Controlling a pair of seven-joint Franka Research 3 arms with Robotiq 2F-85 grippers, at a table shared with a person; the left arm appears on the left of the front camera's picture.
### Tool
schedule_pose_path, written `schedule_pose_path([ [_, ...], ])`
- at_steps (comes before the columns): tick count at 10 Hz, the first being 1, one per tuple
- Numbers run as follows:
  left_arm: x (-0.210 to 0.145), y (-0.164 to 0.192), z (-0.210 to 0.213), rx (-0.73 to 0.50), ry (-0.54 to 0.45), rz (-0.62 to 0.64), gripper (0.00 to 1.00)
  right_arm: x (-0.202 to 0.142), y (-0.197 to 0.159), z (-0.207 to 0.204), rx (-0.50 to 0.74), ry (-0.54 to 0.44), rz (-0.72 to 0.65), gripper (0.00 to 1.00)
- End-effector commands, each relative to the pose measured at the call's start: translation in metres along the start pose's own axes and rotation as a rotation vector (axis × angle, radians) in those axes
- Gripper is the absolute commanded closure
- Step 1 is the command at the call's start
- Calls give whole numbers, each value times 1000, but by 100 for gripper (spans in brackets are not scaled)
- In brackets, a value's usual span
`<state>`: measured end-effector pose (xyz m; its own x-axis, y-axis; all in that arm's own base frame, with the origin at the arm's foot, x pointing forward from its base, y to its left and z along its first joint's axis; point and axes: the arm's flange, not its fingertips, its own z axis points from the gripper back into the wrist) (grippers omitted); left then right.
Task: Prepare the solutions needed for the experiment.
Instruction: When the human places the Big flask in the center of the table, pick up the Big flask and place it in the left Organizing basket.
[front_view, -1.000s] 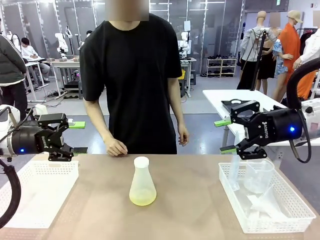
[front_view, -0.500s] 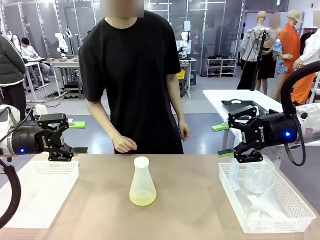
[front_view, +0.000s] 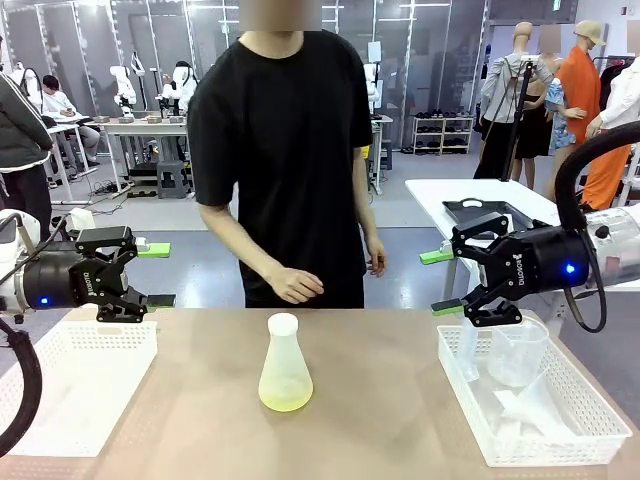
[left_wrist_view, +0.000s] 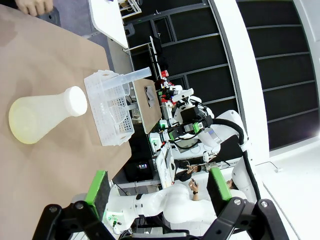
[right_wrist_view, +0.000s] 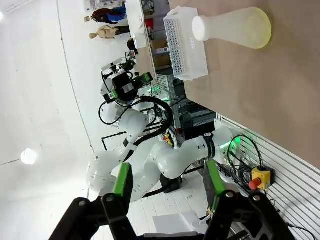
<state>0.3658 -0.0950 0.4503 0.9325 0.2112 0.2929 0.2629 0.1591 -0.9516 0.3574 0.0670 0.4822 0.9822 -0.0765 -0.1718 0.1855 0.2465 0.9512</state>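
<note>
A translucent conical flask (front_view: 285, 365) with a white cap (front_view: 283, 323) stands at the table's middle. The solutions (front_view: 285, 398) show as a pale yellow-green tint at its bottom. My left gripper (front_view: 157, 274) hovers open and empty above the far left of the table. Over the right basket's far corner, my right gripper (front_view: 442, 282) is also open and holds nothing. The flask (left_wrist_view: 40, 117) lies well ahead of the left gripper (left_wrist_view: 157, 187) in the left wrist view. In the right wrist view the flask (right_wrist_view: 235, 27) is far beyond the right gripper (right_wrist_view: 167, 182).
A white basket (front_view: 598, 432) at the right holds a clear beaker (front_view: 517, 350), a cylinder (front_view: 468, 345) and other clear labware. Another white basket (front_view: 80, 380) lies at the left. The person's hand (front_view: 297, 285) hovers behind the flask at the far edge.
The person has stepped to the right, and the hand has lifted off the table's far edge and moved right. My right gripper has drifted slightly left. The left arm is still.
</note>
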Motion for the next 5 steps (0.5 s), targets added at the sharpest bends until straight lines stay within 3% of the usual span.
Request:
schedule_pose_path([
  [1,0,-3,-2,-21,-8,14,0,0,0,1,10,-1,2,28],
  [5,0,-3,-2,-21,-8,14,0,0,0,1,10,-1,2,28],
])
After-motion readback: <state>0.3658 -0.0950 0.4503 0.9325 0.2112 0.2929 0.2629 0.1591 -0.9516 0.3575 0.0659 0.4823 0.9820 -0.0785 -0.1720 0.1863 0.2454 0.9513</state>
